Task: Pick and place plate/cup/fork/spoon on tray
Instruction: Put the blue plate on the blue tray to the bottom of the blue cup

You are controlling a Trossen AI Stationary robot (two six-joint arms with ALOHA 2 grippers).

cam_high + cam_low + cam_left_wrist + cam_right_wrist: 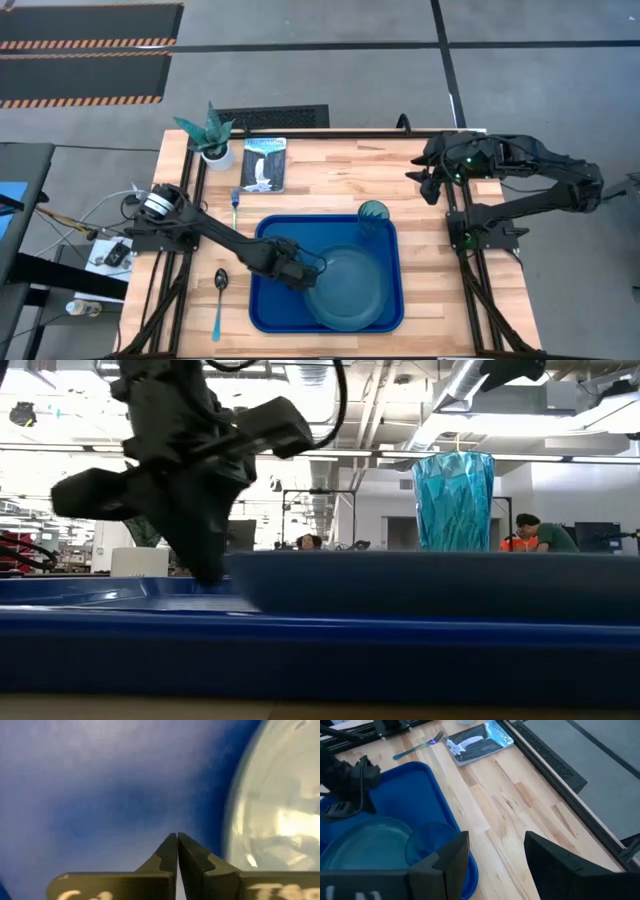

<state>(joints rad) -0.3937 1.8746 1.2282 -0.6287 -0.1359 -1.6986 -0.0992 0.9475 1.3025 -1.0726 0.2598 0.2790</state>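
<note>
Surface (400, 165): light wooden top with dark frame rails along its left and right edges.
Tray (268, 305): big blue rectangle with rounded corners and a low rim, lying flat against the middle of the surface's near edge.
Plate (355, 290): round, dark teal, raised rim, flat inside the tray's near right part; glossy where the left wrist view catches it.
Booklet (264, 163): small picture booklet, flat near the far edge, left of centre.
Plant pot (216, 152): white pot with a teal plant, at the far left corner, just beside the booklet.
Cup (373, 213): translucent teal tumbler with faceted walls, upright in the tray's far right corner, apart from the plate.
Spoon (219, 300): dark shiny bowl, light-blue handle, on the bare wood left of the tray, handle toward the near edge.
Fork (235, 205): slim, blue to teal, on the wood between booklet and tray.
Left gripper (318, 268): low over the tray floor just beside the plate's left rim, fingers (167, 854) clenched together on nothing.
Right gripper (428, 185): raised over the far right part of the surface, fingers (452, 855) spread apart, empty.
</note>
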